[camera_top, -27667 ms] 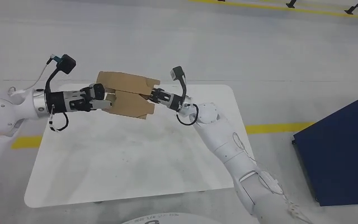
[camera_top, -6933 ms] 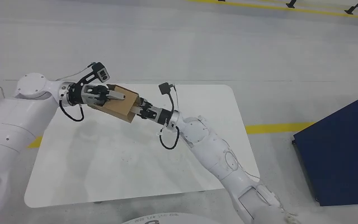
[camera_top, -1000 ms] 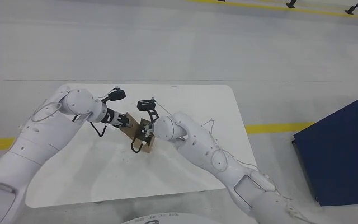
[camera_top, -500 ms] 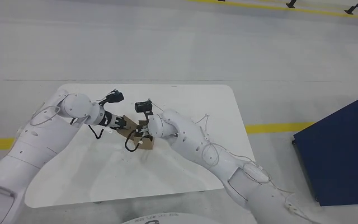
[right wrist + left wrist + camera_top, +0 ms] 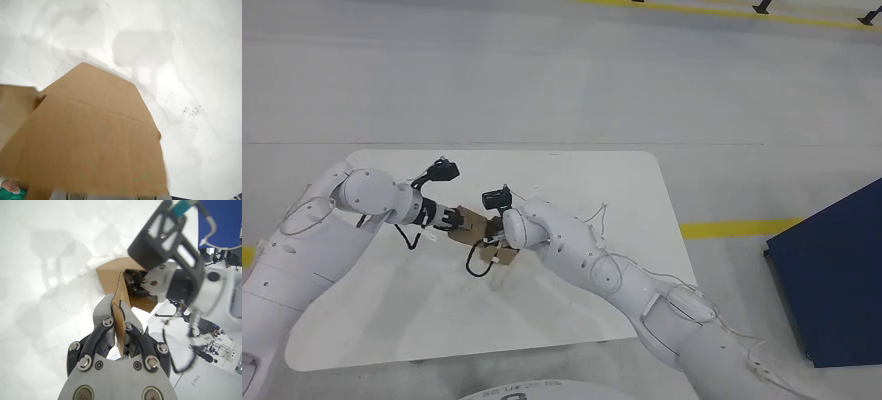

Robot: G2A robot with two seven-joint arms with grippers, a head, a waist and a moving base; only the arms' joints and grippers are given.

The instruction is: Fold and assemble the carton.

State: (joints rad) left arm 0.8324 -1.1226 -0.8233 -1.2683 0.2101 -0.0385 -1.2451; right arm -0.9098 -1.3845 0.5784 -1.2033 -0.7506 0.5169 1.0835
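Currently: one carton being held between two arms, left of table centre

Count in view: one table, one carton, two grippers, two yellow stripes, one blue block.

Left side. The left gripper (image 5: 117, 313) is clamping down hard on a thin flap of the carton (image 5: 108, 275). Its pale grey fingertips (image 5: 101, 306) are pressing the flap's raw corrugated edge from both sides. Black curved linkages and a brushed metal plate are sitting just behind them.

Centre. The carton is showing as plain brown corrugated board, matte, with straight creased fold lines and a slightly frayed flap edge. It is only partly formed: one end is standing open and loose flaps are sticking out. It is sitting over the table (image 5: 612, 190), left of its centre. Whether its underside is touching the top cannot be told.

The right gripper (image 5: 139, 285) is sitting inside the carton's open end. In the left wrist view its black ribbed mount and white wrist are blocking most of that opening. In its own wrist view a broad flat panel of the carton is lying right across it, so although the gripper is shut, whether it is gripping anything cannot be told.

The table is showing a smooth white top with rounded corners and a few small dark specks.

Right side. A yellow stripe (image 5: 732, 229) is running along the grey floor past the table's right edge. The blue block (image 5: 842, 270) is standing on the floor, well apart from the table.
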